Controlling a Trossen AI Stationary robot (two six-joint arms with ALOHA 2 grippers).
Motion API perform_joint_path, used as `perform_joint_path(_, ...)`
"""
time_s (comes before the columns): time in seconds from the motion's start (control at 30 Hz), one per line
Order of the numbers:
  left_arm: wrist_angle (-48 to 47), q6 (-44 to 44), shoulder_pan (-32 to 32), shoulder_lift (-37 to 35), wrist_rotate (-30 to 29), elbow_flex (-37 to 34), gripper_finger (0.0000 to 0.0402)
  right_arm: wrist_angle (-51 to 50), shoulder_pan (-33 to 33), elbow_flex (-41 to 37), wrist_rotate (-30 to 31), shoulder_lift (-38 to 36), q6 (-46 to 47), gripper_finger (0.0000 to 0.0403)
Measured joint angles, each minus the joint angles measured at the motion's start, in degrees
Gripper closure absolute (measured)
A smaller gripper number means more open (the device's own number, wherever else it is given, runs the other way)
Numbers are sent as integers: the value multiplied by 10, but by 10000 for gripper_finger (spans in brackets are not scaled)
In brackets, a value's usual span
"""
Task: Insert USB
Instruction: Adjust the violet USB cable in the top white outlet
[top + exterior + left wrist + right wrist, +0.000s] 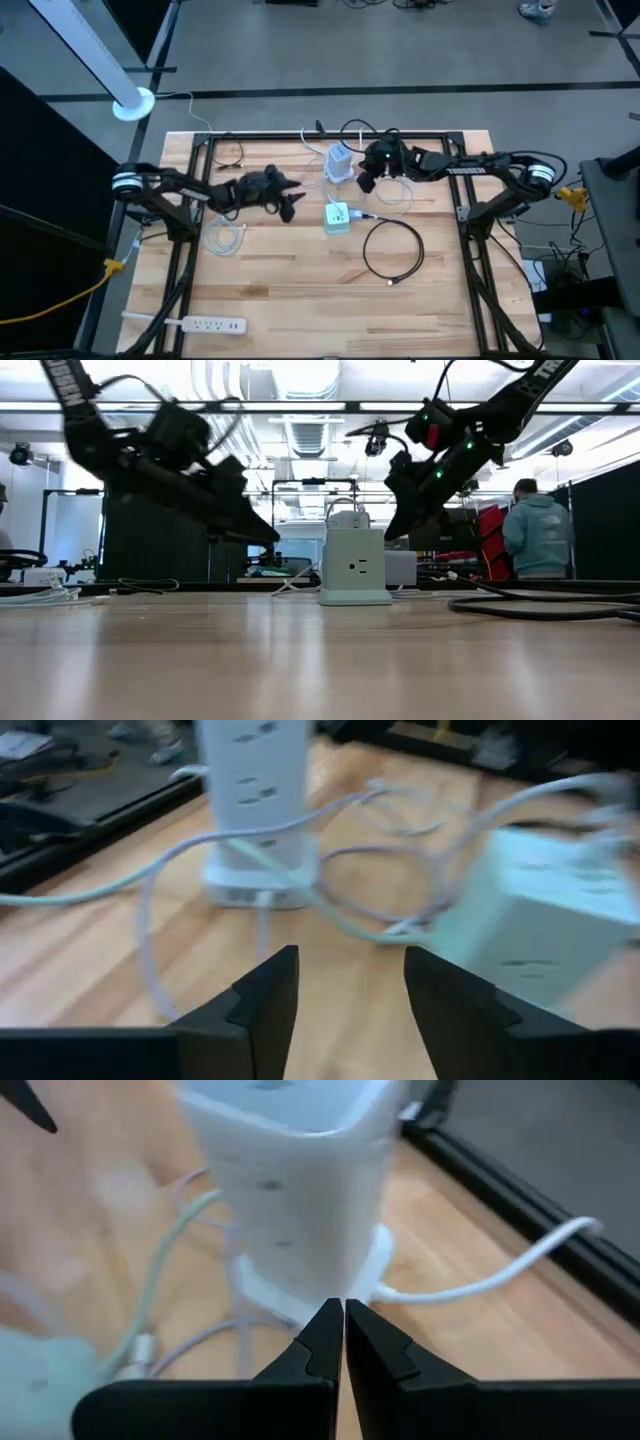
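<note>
Two arms hang over the wooden surface (300, 300) on either side of the mint-green cube charger (337, 217): the left gripper (345, 985) is just to its left with its jaws standing apart and empty, the right gripper (343, 1330) is beyond it at the white tower power strip (340, 162) with its jaws pressed together on nothing. The overhead and level cameras show the coiled black cable (392, 250) to the charger's right, and only the overhead camera shows the flat white power strip (200, 323) well away near the surface's front left corner, while the level camera alone shows a person in a light hoodie (538, 530) in the room behind. The left wrist camera shows pale cords (330, 900) running between tower and charger, but I cannot tell whether a USB plug sits in a port.
</note>
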Motion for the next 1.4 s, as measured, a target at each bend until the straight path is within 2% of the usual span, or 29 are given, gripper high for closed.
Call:
perform_joint_path(0.17, 112, -39, -58, 2, 0, -42, 254, 5, 9, 0, -3, 28, -8, 403)
perform_joint_path(0.37, 133, -46, -117, 2, 0, -45, 275, 21, 9, 0, -17, 100, 14, 403)
perform_joint_path(0.43, 133, -51, -130, 3, 0, -45, 281, 24, 9, 0, -65, 112, 36, 403)
perform_joint_path(0.5, 134, -56, -137, 3, -1, -45, 287, 51, 11, 0, -160, 111, 49, 403)
perform_joint_path(0.57, 133, -56, -140, 3, -2, -45, 292, 85, 21, 0, -247, 100, 52, 403)
perform_joint_path(0.63, 131, -56, -140, 3, -15, -45, 296, 118, 36, 1, -284, 83, 48, 403)
perform_joint_path(0.77, 132, -57, -139, 5, -55, -45, 296, 132, 60, 1, -281, 45, 23, 403)
perform_joint_path(1.03, 135, -65, -139, 5, -62, -44, 292, 143, 117, 1, -282, -28, 14, 403)
perform_joint_path(1.17, 135, -64, -139, 5, -91, -39, 297, 166, 158, 1, -286, -67, 10, 403)
perform_joint_path(1.4, 136, -65, -139, 5, -107, -34, 298, 175, 232, 1, -388, -125, -10, 403)
